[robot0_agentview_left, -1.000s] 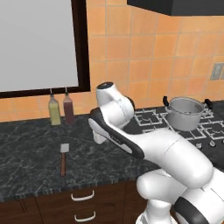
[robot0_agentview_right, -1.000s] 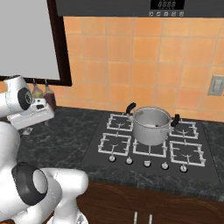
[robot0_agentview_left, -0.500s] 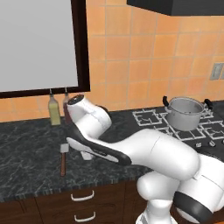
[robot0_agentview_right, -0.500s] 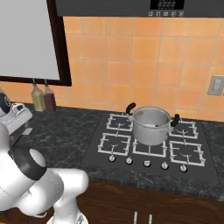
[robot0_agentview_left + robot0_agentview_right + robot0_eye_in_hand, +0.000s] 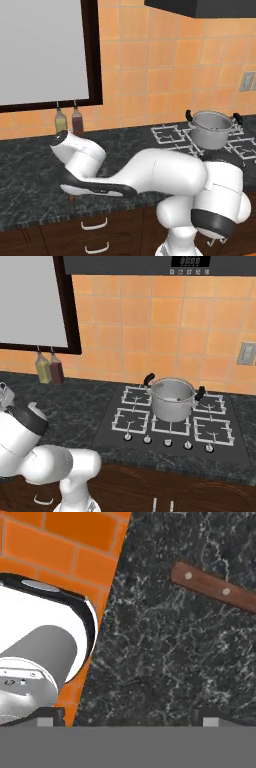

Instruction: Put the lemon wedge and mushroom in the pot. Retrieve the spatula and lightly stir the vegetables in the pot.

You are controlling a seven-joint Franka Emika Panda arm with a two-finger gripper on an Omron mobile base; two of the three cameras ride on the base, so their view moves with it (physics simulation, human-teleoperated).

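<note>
From the left base view, the arm [image 5: 150, 175] bends low and far out to the left over the dark desk [image 5: 30, 165]. Its hand is hidden under the white links, so I cannot tell there how the fingers stand. A bit of the spatula handle [image 5: 72, 198] pokes out just below the arm, near the desk's front edge. Two bottles [image 5: 68, 121] stand against the tiled wall under the dark-framed panel. The pot [image 5: 212, 130] sits on the stove [image 5: 170, 134], well apart from the arm.

From the right base view, the pot [image 5: 172, 399] stands on the back middle burner, black handles out to either side. Something small lies inside it, too faint to name. The bottles [image 5: 49, 368] stand at the wall to the left, and the arm's white bulk fills the lower left corner.

In the hand view, the two fingers [image 5: 51, 716] show as small dark tips at the bottom, set wide apart with bare desk [image 5: 165, 652] between them; they hold and touch nothing. The spatula's brown handle [image 5: 215, 588], with two pale rivets, lies flat on the desk near the top right, well clear of the fingers.
</note>
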